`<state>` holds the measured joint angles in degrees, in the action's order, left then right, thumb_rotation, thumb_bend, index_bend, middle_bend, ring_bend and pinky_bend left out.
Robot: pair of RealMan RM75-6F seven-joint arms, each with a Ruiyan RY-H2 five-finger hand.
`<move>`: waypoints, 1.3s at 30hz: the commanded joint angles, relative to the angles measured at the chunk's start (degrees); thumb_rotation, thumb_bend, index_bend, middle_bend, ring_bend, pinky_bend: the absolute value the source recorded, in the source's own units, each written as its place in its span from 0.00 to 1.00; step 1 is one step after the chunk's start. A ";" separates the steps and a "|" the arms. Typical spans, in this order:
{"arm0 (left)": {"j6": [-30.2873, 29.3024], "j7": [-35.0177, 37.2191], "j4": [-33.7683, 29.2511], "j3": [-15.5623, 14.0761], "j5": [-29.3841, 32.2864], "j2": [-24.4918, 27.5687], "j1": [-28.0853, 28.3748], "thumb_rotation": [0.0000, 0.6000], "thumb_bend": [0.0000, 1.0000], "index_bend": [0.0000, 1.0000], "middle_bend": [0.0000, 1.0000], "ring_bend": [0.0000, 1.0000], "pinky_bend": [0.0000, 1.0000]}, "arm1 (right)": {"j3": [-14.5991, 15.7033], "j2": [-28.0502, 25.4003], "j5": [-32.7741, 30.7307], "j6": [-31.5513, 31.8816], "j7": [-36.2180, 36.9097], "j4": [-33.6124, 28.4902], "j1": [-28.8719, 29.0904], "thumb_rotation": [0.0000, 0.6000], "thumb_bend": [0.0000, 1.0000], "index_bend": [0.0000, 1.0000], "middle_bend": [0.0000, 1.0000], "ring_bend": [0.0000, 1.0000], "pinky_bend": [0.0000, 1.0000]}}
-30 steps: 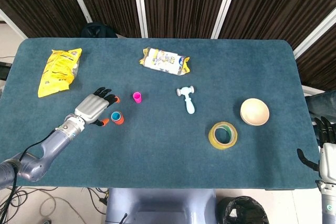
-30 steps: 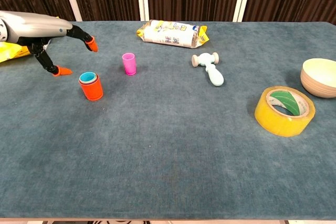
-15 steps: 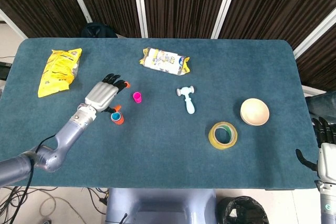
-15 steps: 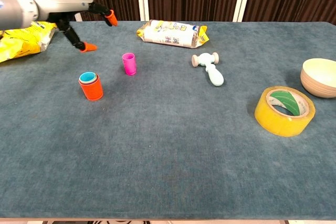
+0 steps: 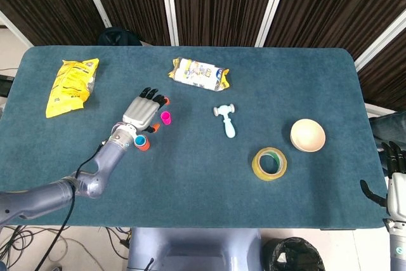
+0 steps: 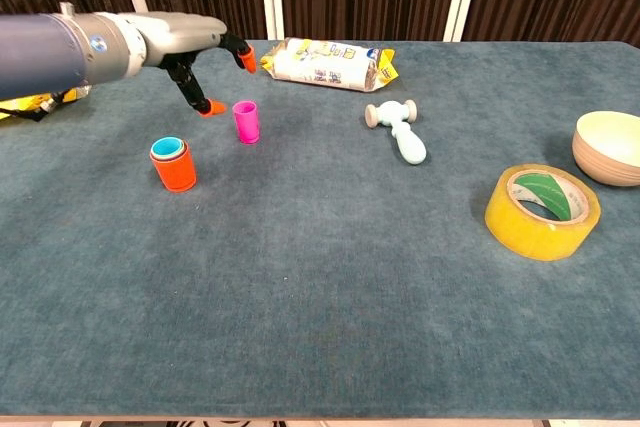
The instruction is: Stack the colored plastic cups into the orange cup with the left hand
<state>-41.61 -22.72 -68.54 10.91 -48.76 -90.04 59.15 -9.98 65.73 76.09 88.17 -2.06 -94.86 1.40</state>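
Note:
The orange cup (image 5: 141,143) (image 6: 174,166) stands upright on the blue table with a blue cup nested inside it. A small pink cup (image 5: 165,117) (image 6: 245,121) stands upright to its right and a little farther back. My left hand (image 5: 143,112) (image 6: 195,45) hovers just left of the pink cup, fingers spread, holding nothing. Its orange fingertips (image 6: 210,107) sit close to the pink cup without touching it. My right hand (image 5: 394,185) hangs off the table's right edge, raised and idle, and its fingers are too cropped to judge.
A yellow snack bag (image 5: 71,85) lies at the far left and a white packet (image 5: 198,74) (image 6: 327,64) at the back. A pale blue toy hammer (image 5: 226,120) (image 6: 400,133), a yellow tape roll (image 5: 269,164) (image 6: 542,211) and a cream bowl (image 5: 307,135) (image 6: 607,147) occupy the right half.
My left hand has moved right and away from the orange cup to a spot beside the pink cup. The cups have not moved.

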 commanded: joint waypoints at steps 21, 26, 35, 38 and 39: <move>-0.50 -4.38 10.30 -0.14 3.96 -8.58 1.90 1.00 0.31 0.35 0.19 0.00 0.00 | 0.05 0.40 -0.29 -0.48 -0.22 0.54 0.21 1.00 0.32 0.09 0.08 0.13 0.09; -0.18 -4.41 11.86 -0.05 3.92 -9.86 2.08 1.00 0.31 0.36 0.19 0.00 0.00 | 0.11 0.48 -0.18 -0.51 -0.29 0.59 0.25 1.00 0.32 0.09 0.08 0.13 0.08; 0.07 -3.94 13.47 0.07 2.85 -11.19 2.19 1.00 0.32 0.40 0.21 0.00 0.00 | 0.09 0.49 -0.25 -0.64 -0.10 0.66 0.28 1.00 0.32 0.09 0.08 0.13 0.08; -0.10 -3.81 13.71 0.16 2.40 -11.36 2.19 1.00 0.32 0.40 0.21 0.00 0.00 | 0.15 0.49 -0.19 -0.78 0.08 0.60 0.31 1.00 0.32 0.09 0.08 0.13 0.08; -0.18 -3.79 13.81 0.16 2.18 -11.42 2.18 1.00 0.32 0.40 0.21 0.00 0.00 | 0.15 0.49 -0.19 -0.82 0.15 0.58 0.32 1.00 0.32 0.09 0.08 0.13 0.08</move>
<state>-41.74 -26.54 -54.80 11.06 -46.49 -101.41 61.33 -9.83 66.22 75.90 87.36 -1.92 -94.28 1.72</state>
